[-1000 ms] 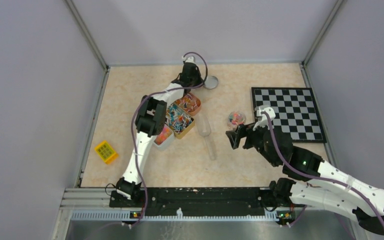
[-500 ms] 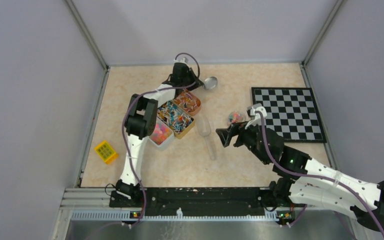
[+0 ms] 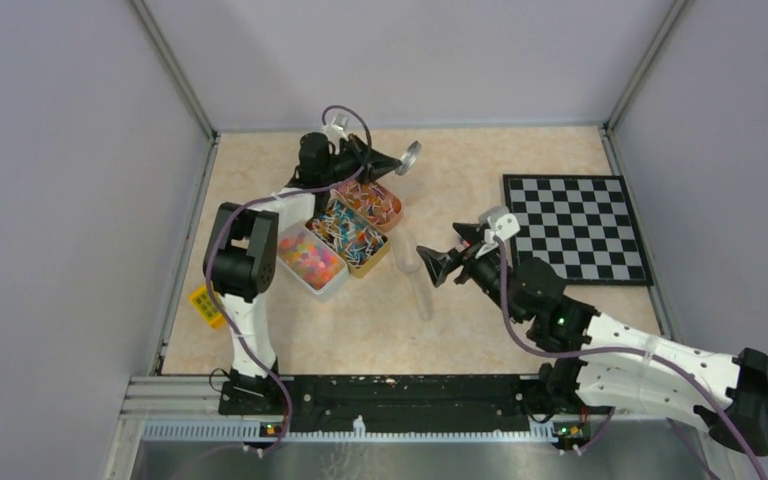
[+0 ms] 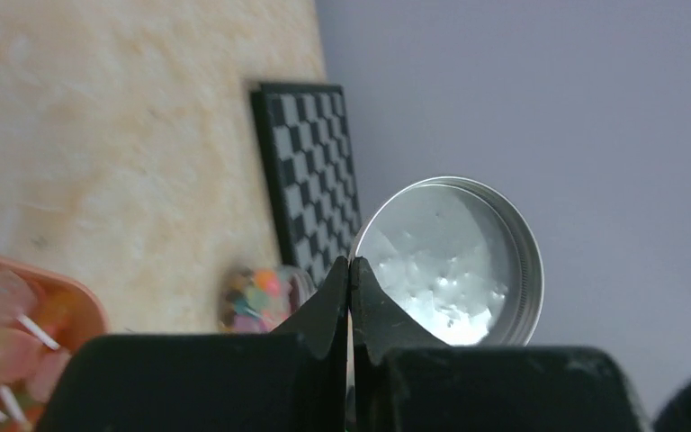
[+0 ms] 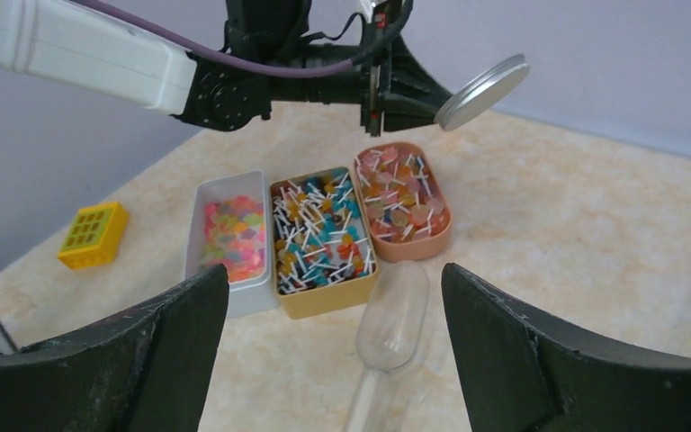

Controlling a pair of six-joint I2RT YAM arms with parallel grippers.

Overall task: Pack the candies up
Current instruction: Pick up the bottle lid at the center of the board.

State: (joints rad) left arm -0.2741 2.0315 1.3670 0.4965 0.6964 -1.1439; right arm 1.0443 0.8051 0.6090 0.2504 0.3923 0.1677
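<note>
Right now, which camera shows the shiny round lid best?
The left wrist camera: the lid fills much of the picture, its silvery inside facing us, pinched at the rim by the left hand. The right wrist camera shows it tilted, nearly edge-on. The top camera shows only a tiny disc.

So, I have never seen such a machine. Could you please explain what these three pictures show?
These are two robot arms bolted at a table's edge. One picture looks down from above; the other two come from a camera on each wrist. The left hand is shut on the rim of a round silver metal lid. The right hand is open, well away from a clear plastic scoop. On the beige table lie a white box of tiny colourful candies, a yellow tray and an orange tray of lollipops, a black-and-white chessboard and a small yellow block.
</note>
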